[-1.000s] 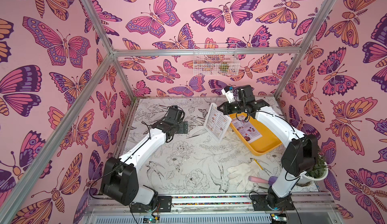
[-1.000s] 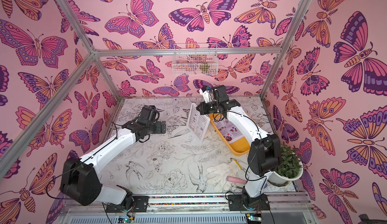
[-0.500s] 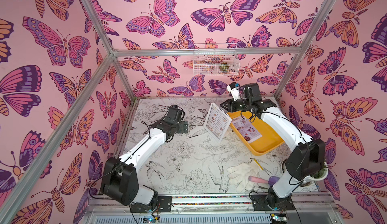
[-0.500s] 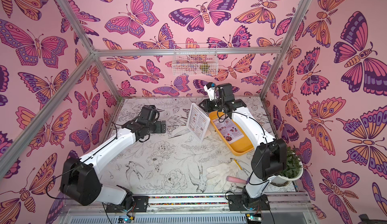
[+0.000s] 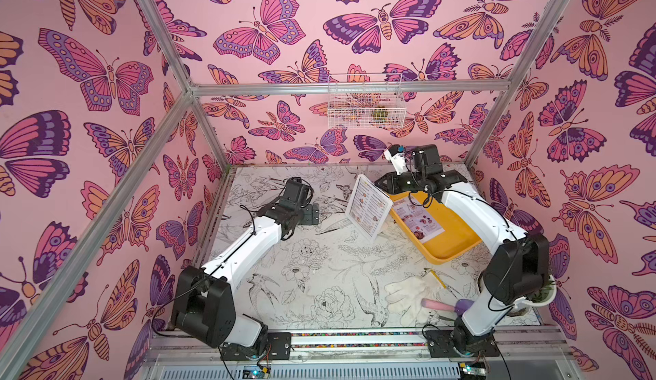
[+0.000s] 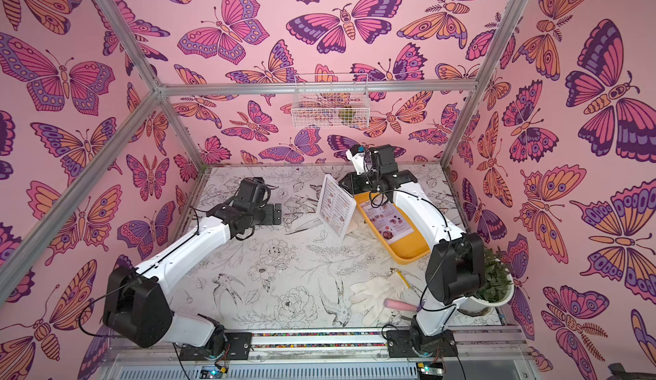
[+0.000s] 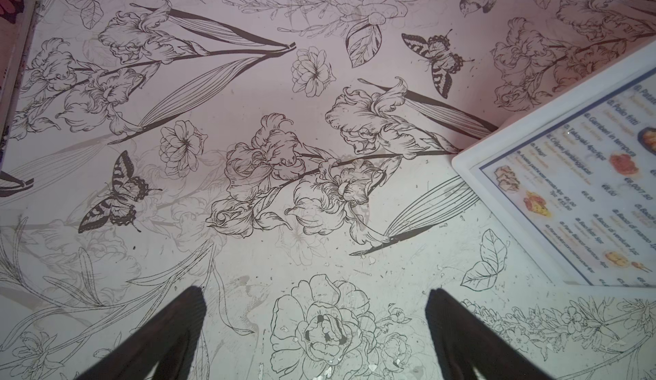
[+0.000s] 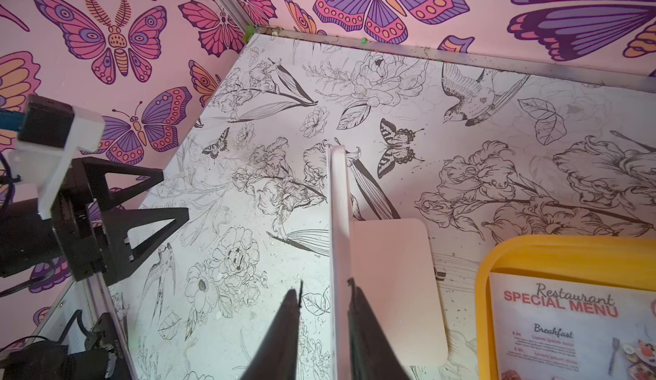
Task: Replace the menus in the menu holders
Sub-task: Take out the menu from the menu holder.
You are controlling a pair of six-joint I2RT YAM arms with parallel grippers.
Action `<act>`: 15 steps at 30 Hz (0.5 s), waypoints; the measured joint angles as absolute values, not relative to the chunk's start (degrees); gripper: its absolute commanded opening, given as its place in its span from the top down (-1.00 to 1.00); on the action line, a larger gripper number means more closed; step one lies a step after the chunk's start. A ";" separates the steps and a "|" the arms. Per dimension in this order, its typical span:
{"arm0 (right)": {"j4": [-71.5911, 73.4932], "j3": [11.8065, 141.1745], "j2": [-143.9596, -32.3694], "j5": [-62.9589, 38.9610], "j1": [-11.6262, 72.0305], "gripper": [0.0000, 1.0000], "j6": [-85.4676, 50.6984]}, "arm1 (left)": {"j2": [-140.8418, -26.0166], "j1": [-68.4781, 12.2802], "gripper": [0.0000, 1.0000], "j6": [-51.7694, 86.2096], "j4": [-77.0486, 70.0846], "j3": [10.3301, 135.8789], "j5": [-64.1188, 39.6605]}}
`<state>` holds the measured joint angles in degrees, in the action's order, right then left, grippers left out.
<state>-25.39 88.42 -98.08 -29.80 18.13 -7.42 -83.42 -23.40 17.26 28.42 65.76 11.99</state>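
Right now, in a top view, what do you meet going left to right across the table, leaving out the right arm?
left hand → menu holder → yellow tray → potted plant

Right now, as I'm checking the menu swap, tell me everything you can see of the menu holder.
The menu holder is a white plastic panel with rounded corners, standing nearly upright on the floral table on a flat white foot. Its face shows a blue-bordered menu sheet with text columns and food photos. It stands beside the yellow tray, apart from it. The right gripper straddles its upper edge, jaws slightly open, a gap at one finger.
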 measured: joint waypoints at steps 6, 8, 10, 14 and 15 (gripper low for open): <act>-26.20 88.40 -99.02 -30.17 18.13 0.54 -7.22 | -83.74 -23.40 -0.99 17.26 28.42 66.30 11.99; -26.41 88.40 -99.15 -30.22 18.13 0.60 -7.20 | -83.74 -23.51 -0.99 17.23 28.45 66.39 11.99; -26.41 88.36 -99.22 -30.37 18.13 0.65 -7.20 | -83.74 -23.55 -0.99 17.23 28.45 66.41 11.99; -26.41 88.31 -99.22 -30.76 18.13 0.69 -7.20 | -83.74 -23.59 -0.99 17.23 28.45 66.41 11.99; -26.41 88.31 -99.24 -30.81 18.13 0.69 -7.22 | -83.74 -23.59 -0.99 17.23 28.45 66.41 11.99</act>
<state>-26.41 88.31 -99.24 -30.81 18.13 -7.22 -83.74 -23.59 17.23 28.45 66.41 11.99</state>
